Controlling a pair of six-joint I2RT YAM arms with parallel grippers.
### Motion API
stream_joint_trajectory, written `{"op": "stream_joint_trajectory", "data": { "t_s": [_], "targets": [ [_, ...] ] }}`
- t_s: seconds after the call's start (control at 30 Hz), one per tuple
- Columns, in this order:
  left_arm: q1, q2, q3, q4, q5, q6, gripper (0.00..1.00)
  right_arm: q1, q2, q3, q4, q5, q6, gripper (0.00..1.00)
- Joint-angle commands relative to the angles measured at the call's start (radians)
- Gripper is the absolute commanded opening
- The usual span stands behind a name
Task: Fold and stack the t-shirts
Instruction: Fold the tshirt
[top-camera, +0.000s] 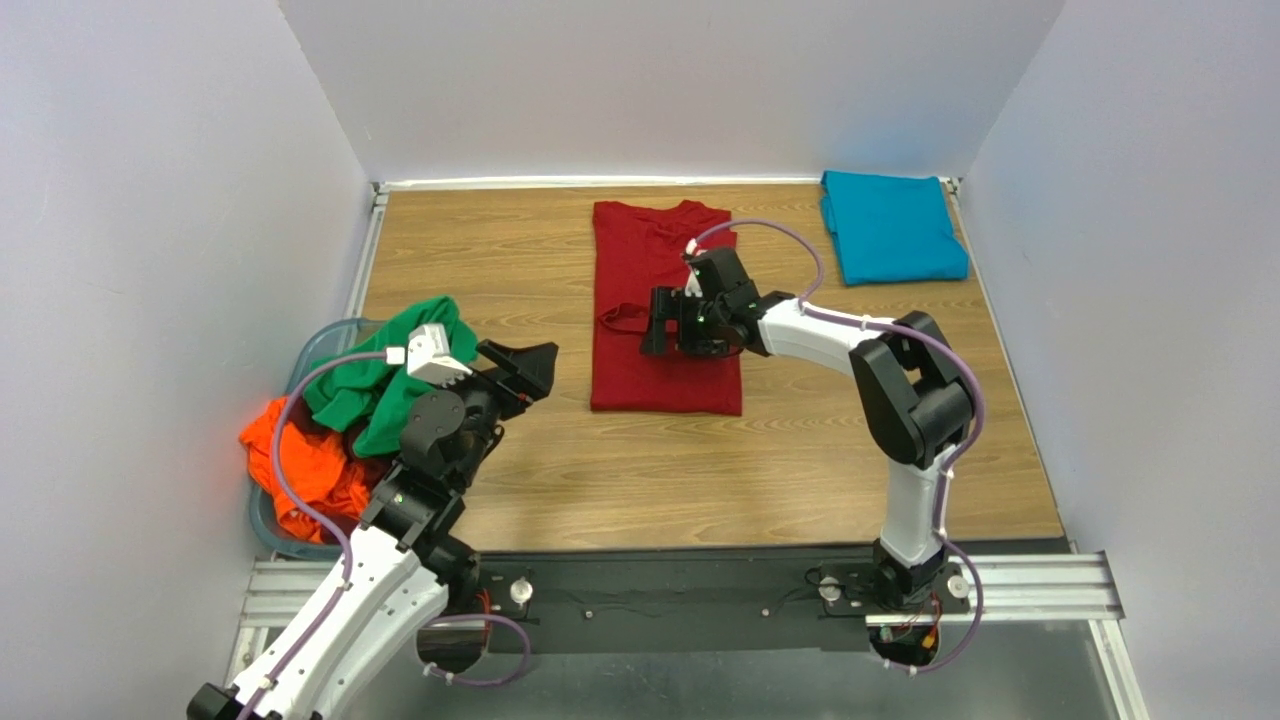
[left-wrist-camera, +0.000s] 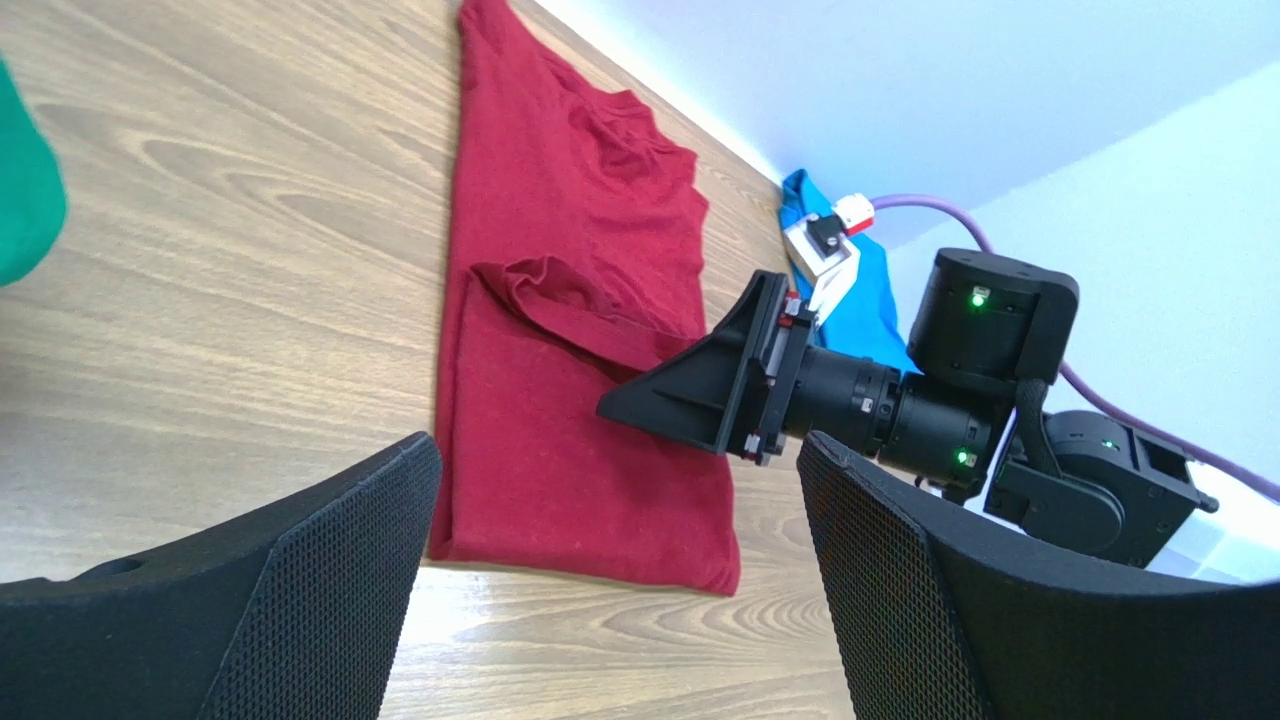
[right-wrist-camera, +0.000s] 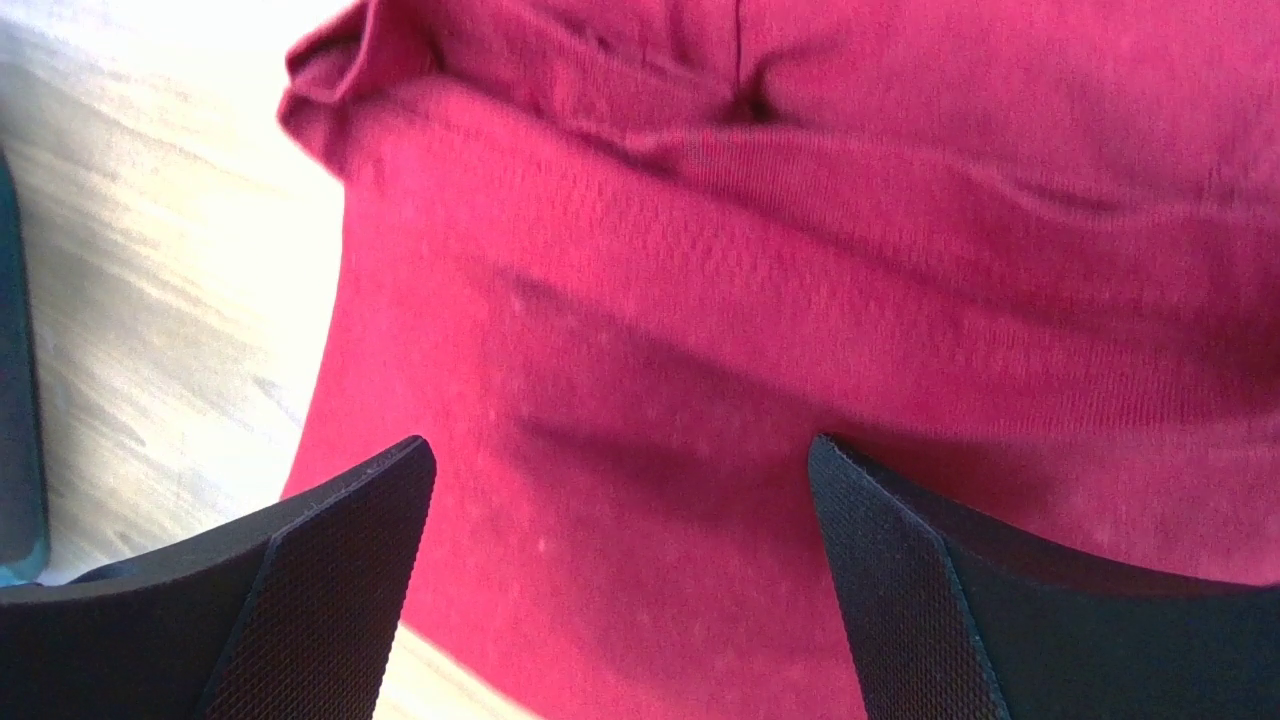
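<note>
The dark red t-shirt (top-camera: 661, 240) lies in a long narrow strip on the wooden table, a bunched sleeve (top-camera: 619, 318) sticking out at its left edge. My right gripper (top-camera: 661, 324) hovers open low over the strip's middle; its wrist view shows red cloth (right-wrist-camera: 842, 300) below its spread fingers (right-wrist-camera: 621, 450), with nothing between them. My left gripper (top-camera: 534, 371) is open and empty left of the shirt, over bare wood. Its view (left-wrist-camera: 616, 465) looks across the red t-shirt (left-wrist-camera: 571, 300) at the right gripper (left-wrist-camera: 676, 405). A teal-blue t-shirt (top-camera: 891, 225) lies folded at the back right.
A green t-shirt (top-camera: 391, 375) and an orange t-shirt (top-camera: 301, 458) are heaped in a clear bin (top-camera: 308, 353) at the table's left edge. White walls close in the left, back and right sides. Bare wood (top-camera: 781, 465) lies in front of the red shirt.
</note>
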Motion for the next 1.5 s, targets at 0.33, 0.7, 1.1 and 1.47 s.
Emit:
{"op": "stream_joint_trajectory", "data": {
  "t_s": [0.33, 0.7, 1.1, 1.47],
  "targets": [
    [0.000, 0.110, 0.036, 0.031, -0.024, 0.026, 0.97, 0.002, 0.104, 0.122, 0.048, 0.111, -0.039, 1.00],
    [-0.001, 0.153, 0.018, 0.067, 0.031, 0.046, 0.97, -0.009, 0.249, 0.353, 0.047, 0.283, 0.016, 1.00],
    [-0.001, 0.201, -0.007, 0.100, 0.066, 0.043, 0.97, -0.037, 0.220, 0.426, 0.045, 0.262, 0.039, 1.00],
    [-0.001, 0.446, 0.034, 0.136, 0.146, 0.091, 0.96, -0.040, -0.141, 0.019, 0.037, 0.414, 0.119, 1.00]
  ]
}}
